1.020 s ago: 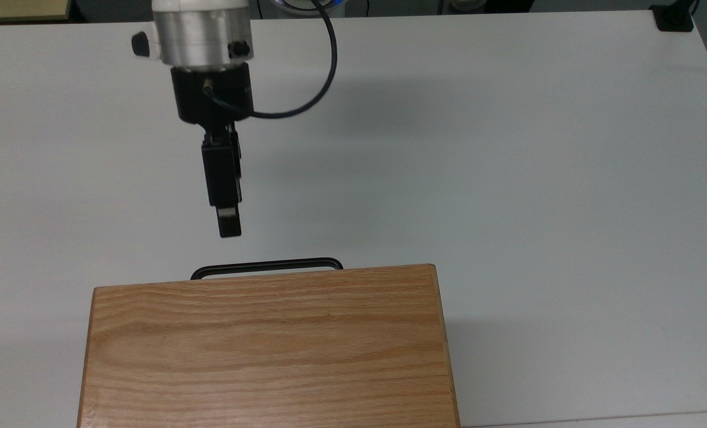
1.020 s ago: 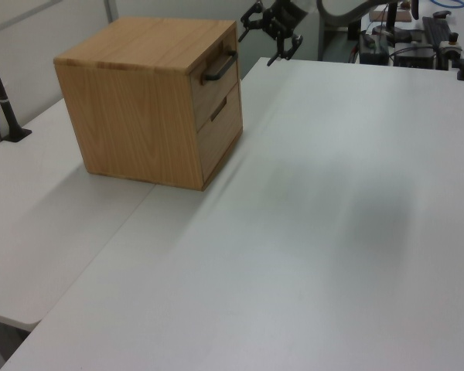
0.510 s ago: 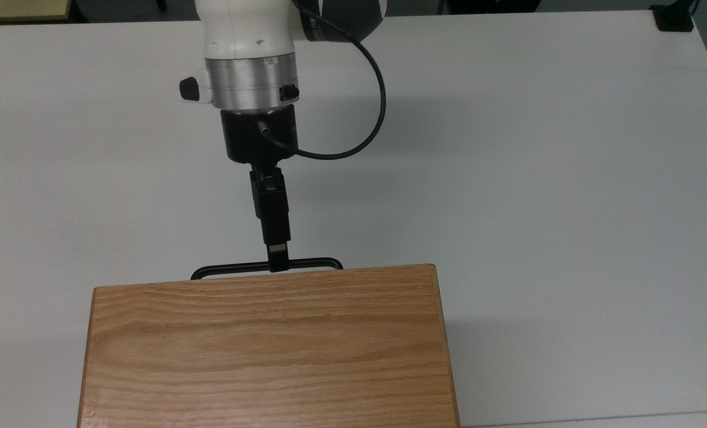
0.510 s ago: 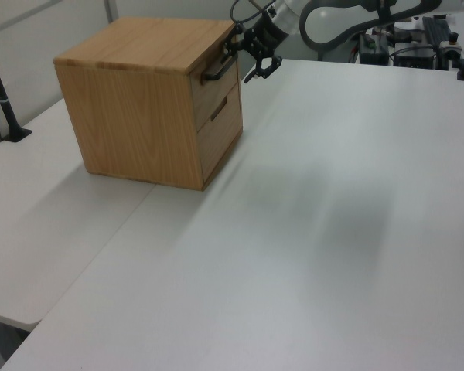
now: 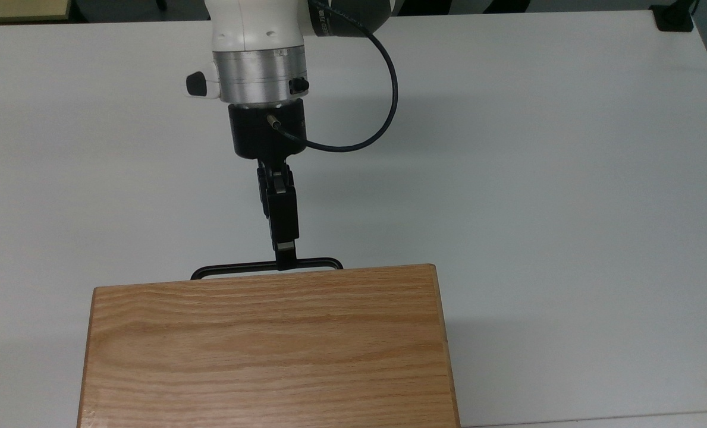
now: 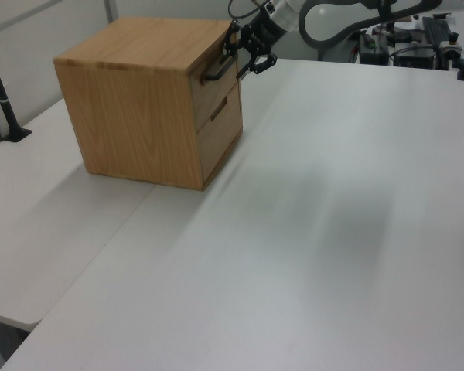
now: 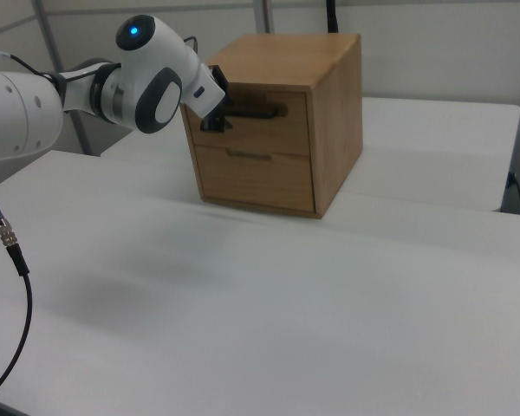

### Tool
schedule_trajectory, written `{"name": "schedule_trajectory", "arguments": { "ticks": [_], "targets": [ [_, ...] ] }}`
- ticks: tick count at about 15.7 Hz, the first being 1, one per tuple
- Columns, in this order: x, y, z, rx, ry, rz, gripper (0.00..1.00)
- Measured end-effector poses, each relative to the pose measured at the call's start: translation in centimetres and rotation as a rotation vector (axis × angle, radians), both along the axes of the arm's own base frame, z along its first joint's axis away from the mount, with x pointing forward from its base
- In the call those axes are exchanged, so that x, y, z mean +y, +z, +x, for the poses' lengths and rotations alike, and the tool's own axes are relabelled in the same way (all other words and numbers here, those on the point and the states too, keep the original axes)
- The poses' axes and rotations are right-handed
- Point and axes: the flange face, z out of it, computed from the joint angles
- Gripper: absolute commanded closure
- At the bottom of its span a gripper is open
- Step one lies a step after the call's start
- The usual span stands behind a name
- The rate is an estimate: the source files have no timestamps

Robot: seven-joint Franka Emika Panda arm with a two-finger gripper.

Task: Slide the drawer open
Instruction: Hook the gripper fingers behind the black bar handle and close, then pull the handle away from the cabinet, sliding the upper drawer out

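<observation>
jaws (image 5: 286, 261) at the black bar handle (image 5: 234, 267) of the closed drawer (image 7: 258, 126), still closing, not yet gripping it

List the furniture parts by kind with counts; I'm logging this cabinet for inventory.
Cabinet: 1
Drawers: 2, upper drawer and lower drawer
Black bar handle: 1
Total: 4

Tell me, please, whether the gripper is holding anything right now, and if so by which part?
The gripper is at the drawer's black bar handle, right of its middle in the top view; it is still closing and not yet holding it.
</observation>
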Motion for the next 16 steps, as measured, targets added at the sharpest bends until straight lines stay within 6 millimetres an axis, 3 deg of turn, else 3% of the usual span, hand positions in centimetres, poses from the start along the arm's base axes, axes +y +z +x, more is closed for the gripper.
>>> {"name": "schedule_trajectory", "arguments": {
  "ticks": [9,16],
  "targets": [
    [-1.7,-0.5,1.1,-0.021,-0.03,-0.018,0.98],
    [-1.7,-0.5,0.7,-0.014,-0.037,-0.014,1.0]
  ]
}}
